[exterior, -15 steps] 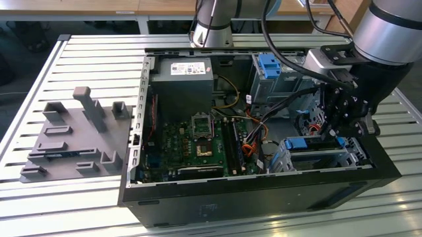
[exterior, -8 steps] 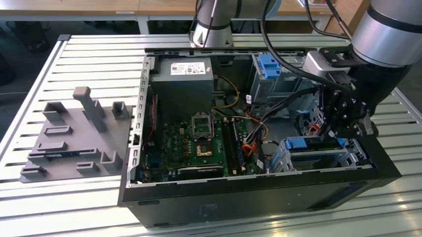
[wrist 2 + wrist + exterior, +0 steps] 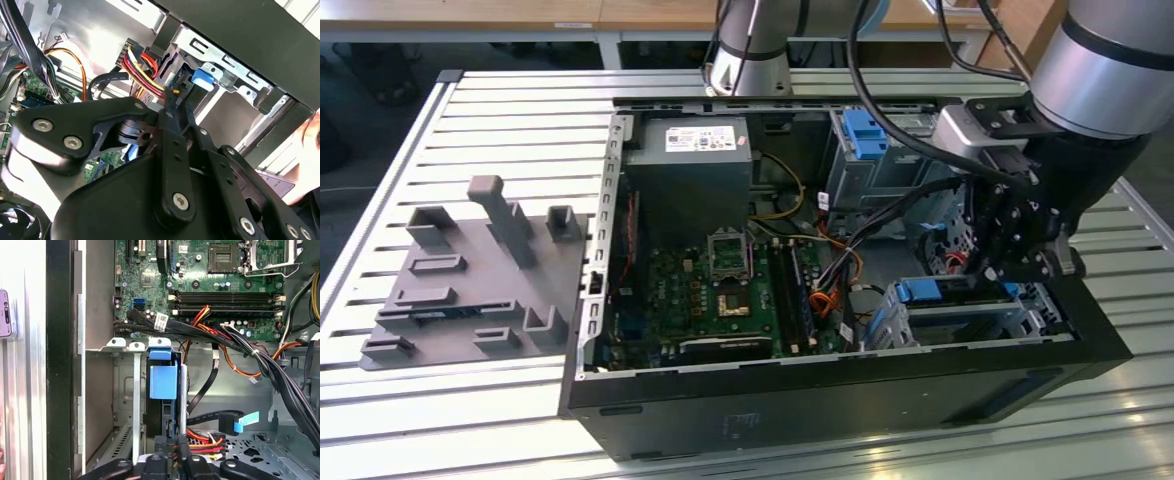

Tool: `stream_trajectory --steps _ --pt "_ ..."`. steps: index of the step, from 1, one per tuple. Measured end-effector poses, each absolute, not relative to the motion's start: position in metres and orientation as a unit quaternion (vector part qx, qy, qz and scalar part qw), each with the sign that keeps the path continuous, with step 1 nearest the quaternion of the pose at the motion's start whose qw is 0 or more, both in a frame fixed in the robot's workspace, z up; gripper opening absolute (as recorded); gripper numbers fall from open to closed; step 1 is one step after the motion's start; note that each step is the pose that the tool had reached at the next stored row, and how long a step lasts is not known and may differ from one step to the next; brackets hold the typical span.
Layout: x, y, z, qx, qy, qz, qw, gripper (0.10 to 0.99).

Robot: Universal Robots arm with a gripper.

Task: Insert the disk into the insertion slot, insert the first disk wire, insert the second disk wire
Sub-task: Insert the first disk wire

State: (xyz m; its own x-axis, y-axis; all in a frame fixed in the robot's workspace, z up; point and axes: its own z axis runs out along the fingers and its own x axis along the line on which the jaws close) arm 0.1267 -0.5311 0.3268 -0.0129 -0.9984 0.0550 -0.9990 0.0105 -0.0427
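- Showing the disk (image 3: 163,381) seated in the insertion slot (image 3: 116,390), blue carrier end facing outward.
- Holding the gripper (image 3: 172,102) clamped on a red-yellow disk wire (image 3: 145,75) at its plug end, close against the disk.
- Judging disk insertion complete; both wire connections not yet confirmed as seated.
- Displaying a white label (image 3: 699,139) on the power supply (image 3: 687,190); print too small for reading.

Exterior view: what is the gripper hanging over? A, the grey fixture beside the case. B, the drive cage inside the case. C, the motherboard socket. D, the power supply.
B: the gripper hangs right above the drive cage, inside the case at the exterior view's right.
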Motion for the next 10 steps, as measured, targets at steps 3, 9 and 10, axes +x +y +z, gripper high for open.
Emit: stream_trajectory --steps 3,9,10 --pt "0.1267 -0.5311 0.3289 0.703 -0.711 0.035 0.005 0.239" --pt "0.1267 -0.5311 0.3355 0.703 -0.711 0.034 0.006 0.239" --pt "0.1267 -0.5311 0.3364 0.703 -0.711 0.034 0.006 0.239"
